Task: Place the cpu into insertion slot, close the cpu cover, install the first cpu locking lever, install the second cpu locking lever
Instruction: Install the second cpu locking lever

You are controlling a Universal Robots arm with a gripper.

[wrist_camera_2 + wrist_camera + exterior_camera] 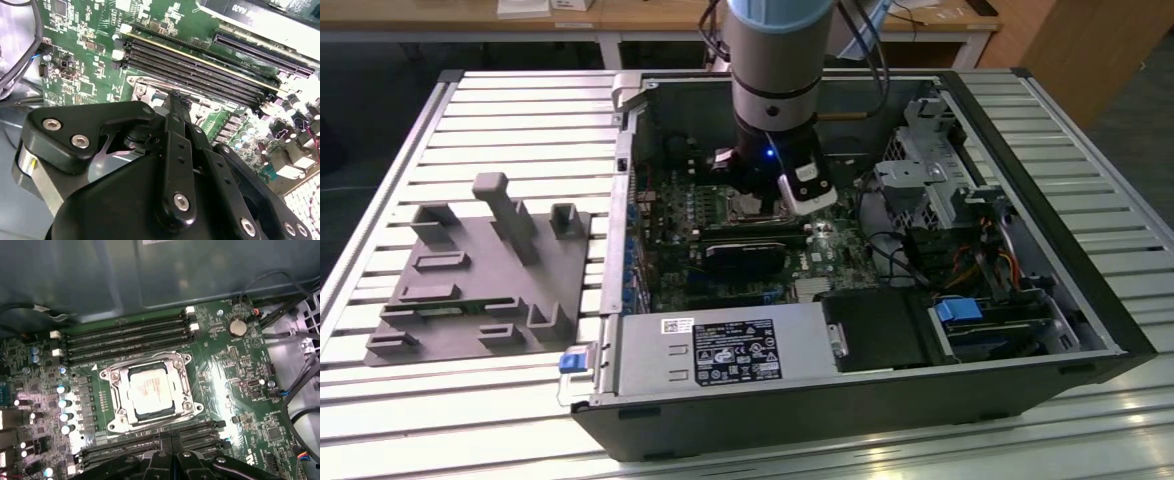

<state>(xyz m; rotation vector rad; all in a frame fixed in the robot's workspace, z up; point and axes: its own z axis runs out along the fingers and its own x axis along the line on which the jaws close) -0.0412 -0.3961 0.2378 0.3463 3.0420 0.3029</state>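
Exterior view: an open computer case (1067,300) lies on a slatted metal table (480,120). The arm (774,60) reaches straight down into the case, its gripper (761,200) low over the green circuit board (834,255). A grey moulded fixture (474,275) sits on the table toward the exterior view's left, close beside the case. A silver power supply box (720,350) fills the near corner of the case. Wooden desks (654,15) stand behind.

Second wrist view: the gripper's black linkage (170,165) takes up the foreground. The fingertips meet in a narrow point down at the edge of the socket's metal frame (145,87); they are clenched shut, grasping nothing. Long black memory slots (200,67) run just beyond the tips.

First wrist view: the cpu (150,392) lies flat in the insertion slot (114,376), its dull silver top showing through the window of the cpu cover (177,370), which lies down flat around it. Thin wire levers (192,412) run along the frame's edges. Memory slots (125,337) flank the socket on two sides; a coin battery (237,328) sits nearby on the board.
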